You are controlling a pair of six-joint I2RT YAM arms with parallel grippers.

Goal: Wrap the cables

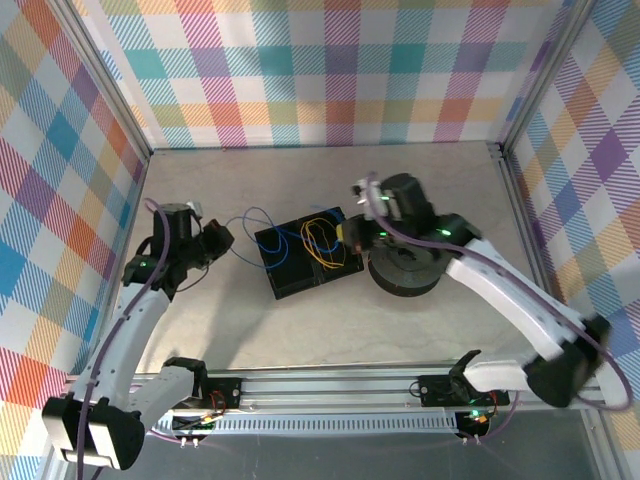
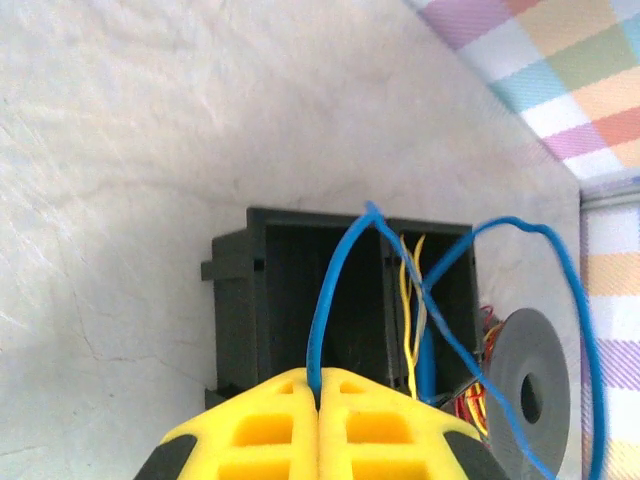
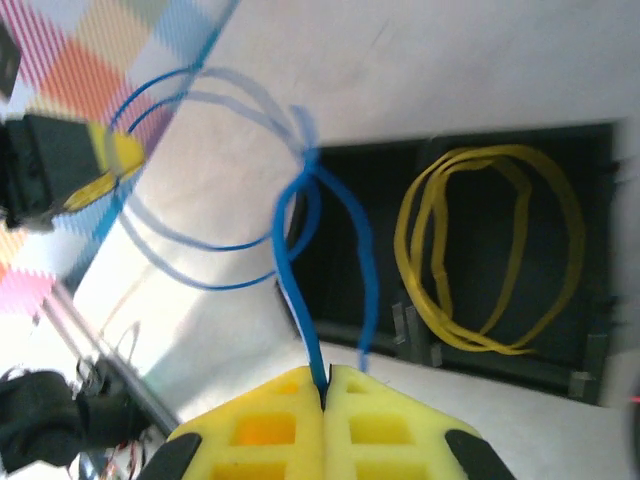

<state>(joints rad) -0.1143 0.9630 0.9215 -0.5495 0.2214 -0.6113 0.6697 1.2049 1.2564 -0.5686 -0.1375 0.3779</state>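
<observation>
Pinching the blue cable [image 2: 328, 300] between them, the left jaws are pressed fully together, and the wire rises straight out of the seam where their yellow fingertips [image 2: 260, 430] meet. In the left wrist view the cable runs up across an open black box [image 2: 235, 300] to a sharp kink at the box's edge. A second stretch of it sweeps round in a wide loop on the right, passing in front of a grey spool [image 2: 525, 385] that lies just beside the box. The right jaws are shut just as tightly and also grip blue cable, seemingly the other end of the same one. In the right wrist view it climbs from their tips, crosses a corner of the box and swings out in loose, blurred loops towards the left jaws. The yellow cable [image 3: 490, 250] lies inside the box as a flat oval coil of several turns, apart from both pairs of jaws. From above, the box sits askew at the middle of the bench [image 1: 330, 340], the left jaws stand off to its left with blue wire strung between, and the right jaws are at its right edge, beside the spool
</observation>
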